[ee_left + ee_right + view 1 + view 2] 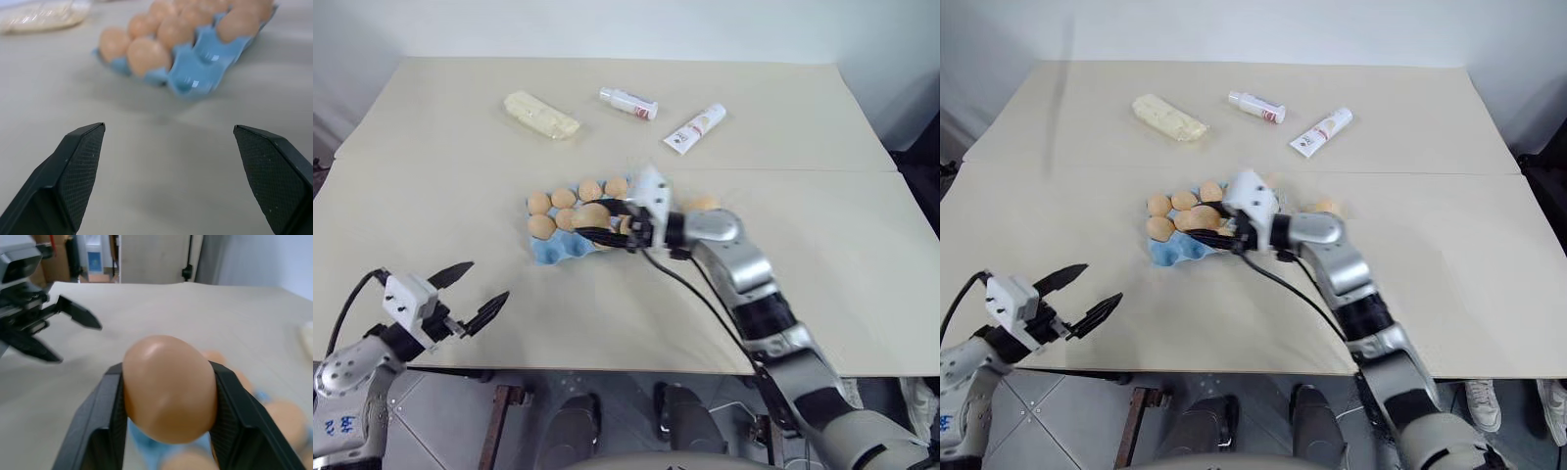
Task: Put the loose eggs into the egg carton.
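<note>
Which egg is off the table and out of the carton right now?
The egg clamped in the right end effector, above the carton; the others sit in cups or on the table.

A light-blue egg carton (551, 251) lies flat near the middle of the table (431, 196), most cups holding tan-orange eggs (539, 203). One more egg (168, 387) is clamped between two black fingers above the carton. Another loose egg (1327, 207) lies on the table, well right of the carton.

I was working in a plain test room: bare white walls (607, 24), a beige table (460, 196), tiled floor (440, 411).
</note>
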Motion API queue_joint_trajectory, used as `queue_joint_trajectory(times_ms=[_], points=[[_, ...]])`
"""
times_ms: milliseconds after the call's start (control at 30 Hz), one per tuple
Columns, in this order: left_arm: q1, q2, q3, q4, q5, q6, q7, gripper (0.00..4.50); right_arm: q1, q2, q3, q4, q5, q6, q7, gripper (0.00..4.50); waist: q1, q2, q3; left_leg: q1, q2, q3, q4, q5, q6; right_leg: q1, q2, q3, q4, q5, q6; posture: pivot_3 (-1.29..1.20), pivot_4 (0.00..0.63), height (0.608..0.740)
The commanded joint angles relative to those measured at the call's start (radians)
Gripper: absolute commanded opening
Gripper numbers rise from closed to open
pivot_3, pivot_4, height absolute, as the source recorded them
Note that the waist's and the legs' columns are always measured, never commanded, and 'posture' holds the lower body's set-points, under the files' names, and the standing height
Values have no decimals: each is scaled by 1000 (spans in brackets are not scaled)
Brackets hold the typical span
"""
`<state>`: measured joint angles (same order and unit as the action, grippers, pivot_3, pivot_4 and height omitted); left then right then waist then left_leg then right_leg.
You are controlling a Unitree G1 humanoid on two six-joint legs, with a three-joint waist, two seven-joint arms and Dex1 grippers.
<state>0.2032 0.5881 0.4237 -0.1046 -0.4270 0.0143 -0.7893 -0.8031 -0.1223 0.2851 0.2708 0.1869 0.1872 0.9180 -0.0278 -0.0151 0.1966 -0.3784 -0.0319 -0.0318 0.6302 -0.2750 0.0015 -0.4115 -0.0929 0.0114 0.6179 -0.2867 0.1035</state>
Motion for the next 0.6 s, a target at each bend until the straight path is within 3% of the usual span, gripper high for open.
queue_joint_trajectory(times_ms=[33,133,400,600], points=[[25,-12,35,-43,-21,-10,18,4500,-57,44,41,94,-70,-64,-37,1794,0,0,0,0,0,0,0,0,0,0,0,0,0,0,0,0,150,740],[49,-24,43,-74,-24,-12,33,4500,-85,75,57,181,-95,-79,-36,1794,-2,-1,0,0,0,0,-1,-1,0,0,-1,-3,-1,0,0,0,150,740],[52,-26,28,-103,-25,-2,46,4500,-69,55,25,143,-74,-104,17,4455,-7,-1,-1,-3,0,0,-1,-1,0,-3,0,-4,-1,0,-1,0,150,740],[-8,-5,-38,-104,-7,11,11,4500,65,-84,-89,-132,38,-73,71,4455,3,-1,-1,-6,0,-2,0,-2,0,-3,0,-5,-3,0,0,0,150,740]])
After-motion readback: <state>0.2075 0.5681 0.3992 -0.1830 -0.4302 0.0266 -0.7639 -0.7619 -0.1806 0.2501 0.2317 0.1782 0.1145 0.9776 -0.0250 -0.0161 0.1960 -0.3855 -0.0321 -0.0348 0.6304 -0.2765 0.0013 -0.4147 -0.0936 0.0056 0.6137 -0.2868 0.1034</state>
